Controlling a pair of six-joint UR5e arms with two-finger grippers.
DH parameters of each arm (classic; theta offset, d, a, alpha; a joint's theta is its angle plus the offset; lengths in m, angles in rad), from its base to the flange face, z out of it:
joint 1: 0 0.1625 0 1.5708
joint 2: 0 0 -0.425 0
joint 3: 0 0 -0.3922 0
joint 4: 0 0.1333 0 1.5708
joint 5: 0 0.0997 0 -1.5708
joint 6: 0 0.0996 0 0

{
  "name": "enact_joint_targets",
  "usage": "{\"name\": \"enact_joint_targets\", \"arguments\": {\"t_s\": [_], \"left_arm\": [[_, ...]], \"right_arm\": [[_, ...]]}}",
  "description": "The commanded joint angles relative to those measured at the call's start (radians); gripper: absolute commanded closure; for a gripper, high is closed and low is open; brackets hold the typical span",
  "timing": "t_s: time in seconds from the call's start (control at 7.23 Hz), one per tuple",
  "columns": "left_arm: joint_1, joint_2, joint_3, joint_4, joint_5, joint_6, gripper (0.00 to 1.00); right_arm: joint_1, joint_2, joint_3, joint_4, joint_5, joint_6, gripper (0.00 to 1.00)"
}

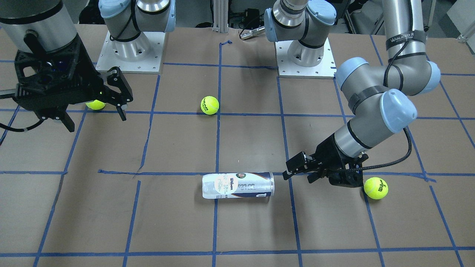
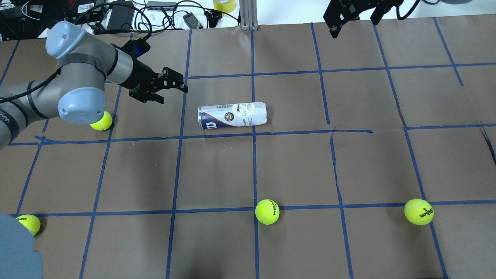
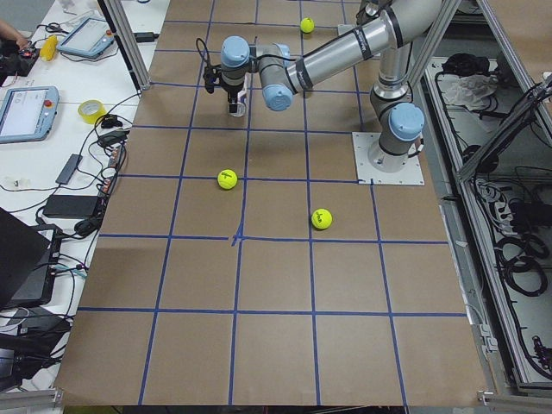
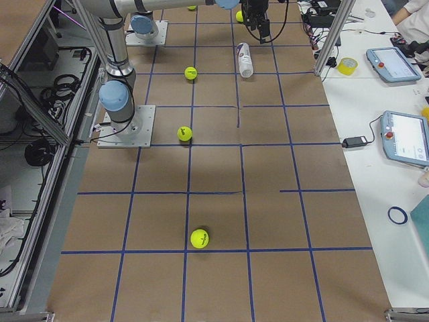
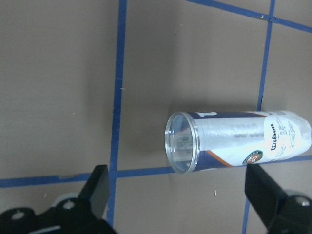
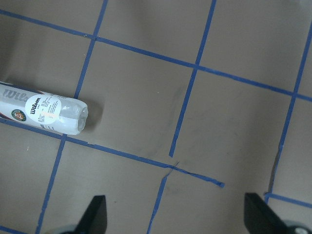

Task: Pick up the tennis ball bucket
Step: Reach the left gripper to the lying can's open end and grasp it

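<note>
- One tennis ball bucket lies on its side near the middle of the desk. It lies across one line of blue tape, and nothing touches it.
- The white round sticker on the bucket reads "Wilson". Bigger "Wilson" letters run along the clear wall. Beside the sticker is one round emblem, and its text is too small to read.
- The end of the bucket with the navy band and the clear round rim faces the left end effector.
- I count four yellow-green tennis balls in the overhead view, all well apart from the bucket.
- The middle ball carries the word "Wilson".
- The right-side ball reads "Wilson 3".
- The ball by the left elbow shows "Wilson" in the front-facing view.
- The corner ball has dark writing that I cannot read for sure.
- There are two arms, each with one end effector.
- The left end effector hangs low, near the rim end of the bucket but apart from it. Its two fingers are spread wide.
- The right end effector is far from the bucket, at the other side of the desk. Its fingers are also spread.
</note>
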Motion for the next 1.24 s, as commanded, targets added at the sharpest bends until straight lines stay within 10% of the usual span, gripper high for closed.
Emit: {"name": "enact_joint_targets", "arguments": {"t_s": [0.0, 0.83, 0.97, 1.11], "left_arm": [[-0.006, -0.105, 0.000, 0.027, -0.128, -0.001, 0.00], [-0.116, -0.193, 0.006, 0.058, -0.141, -0.051, 0.00], [-0.116, -0.191, 0.009, 0.061, -0.138, -0.064, 0.13], [-0.116, -0.191, 0.022, 0.061, -0.138, -0.058, 0.85]], "right_arm": [[0.001, -0.036, 0.044, 0.080, -0.004, 0.138, 0.00], [-0.006, -0.095, 0.111, 0.066, -0.058, 0.220, 0.00], [-0.006, -0.095, 0.111, 0.068, -0.058, 0.221, 0.00], [-0.006, -0.095, 0.111, 0.071, -0.058, 0.221, 0.00]]}}
